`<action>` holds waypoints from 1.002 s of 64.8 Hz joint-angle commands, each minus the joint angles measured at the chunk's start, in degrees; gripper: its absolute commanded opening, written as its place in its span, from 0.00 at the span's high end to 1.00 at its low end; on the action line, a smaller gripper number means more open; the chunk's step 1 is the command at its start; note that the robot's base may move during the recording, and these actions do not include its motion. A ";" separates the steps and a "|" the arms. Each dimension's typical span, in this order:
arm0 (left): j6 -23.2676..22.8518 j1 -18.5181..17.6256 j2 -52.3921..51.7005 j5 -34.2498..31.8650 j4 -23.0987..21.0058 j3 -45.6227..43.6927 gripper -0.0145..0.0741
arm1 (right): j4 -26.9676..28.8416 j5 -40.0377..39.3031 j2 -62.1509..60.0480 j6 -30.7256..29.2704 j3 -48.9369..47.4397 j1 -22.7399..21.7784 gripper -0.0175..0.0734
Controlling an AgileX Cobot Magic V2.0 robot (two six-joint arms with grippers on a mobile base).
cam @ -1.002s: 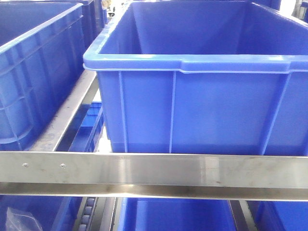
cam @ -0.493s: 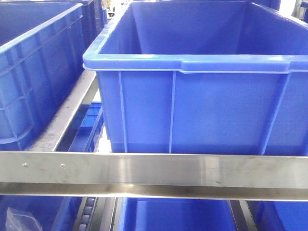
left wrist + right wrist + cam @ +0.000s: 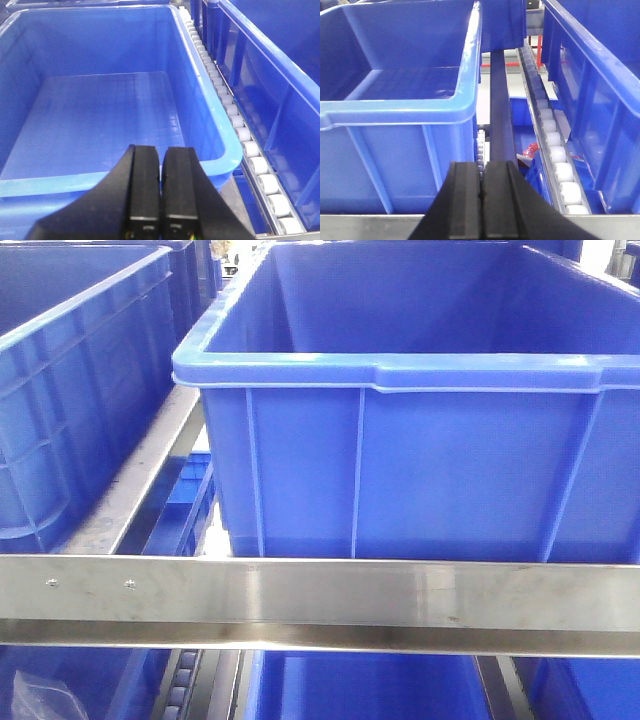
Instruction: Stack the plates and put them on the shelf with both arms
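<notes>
No plates show in any view. My left gripper (image 3: 161, 150) is shut with nothing between its black fingers, and it hangs just before the near rim of an empty blue bin (image 3: 100, 115). My right gripper (image 3: 481, 167) is also shut and empty. It sits low in front of the steel shelf rail (image 3: 370, 222), facing the gap between a blue bin (image 3: 400, 110) on the left and a roller track (image 3: 555, 155) on the right. In the front view neither gripper appears; a large blue bin (image 3: 420, 440) fills the shelf behind a steel crossbar (image 3: 320, 595).
More blue bins stand at the left (image 3: 70, 390) and on the level below (image 3: 370, 685). White roller tracks (image 3: 235, 120) run between bins. Another blue bin wall (image 3: 600, 100) rises on the right. Something red (image 3: 532, 149) lies below the rollers.
</notes>
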 commanded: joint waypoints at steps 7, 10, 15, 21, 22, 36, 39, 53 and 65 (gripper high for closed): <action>-0.39 -0.19 0.08 -4.97 0.01 -1.22 0.74 | -0.53 -5.28 -0.99 -0.01 0.08 0.12 0.76; -0.39 -0.19 -0.39 -4.86 0.01 -0.74 0.74 | -0.53 -5.28 -0.99 -0.01 0.08 0.12 0.76; -0.27 0.58 -2.60 -5.53 2.99 0.95 0.74 | -0.53 -5.28 -0.99 -0.01 0.08 0.12 0.76; -0.27 1.84 -6.86 -9.62 2.99 4.80 0.74 | -0.53 -5.28 -0.99 -0.01 0.08 0.12 0.76; -0.27 2.11 -7.57 -10.31 2.99 5.45 0.74 | -0.53 -5.28 -0.99 -0.01 0.08 0.12 0.76; -0.41 6.03 -19.43 -14.11 1.02 14.68 0.74 | -0.53 -5.28 -0.99 -0.01 0.08 0.12 0.76; -0.41 6.06 -21.12 -14.11 0.60 16.01 0.74 | -0.53 -5.28 -0.99 -0.01 0.08 0.12 0.76; -0.41 6.06 -28.44 -12.47 0.19 20.30 0.74 | -0.53 -5.28 -0.95 -0.01 0.08 0.12 0.76; -0.41 6.06 -28.46 -11.99 0.19 20.30 0.74 | -0.53 -5.28 -0.94 -0.01 0.08 0.06 0.76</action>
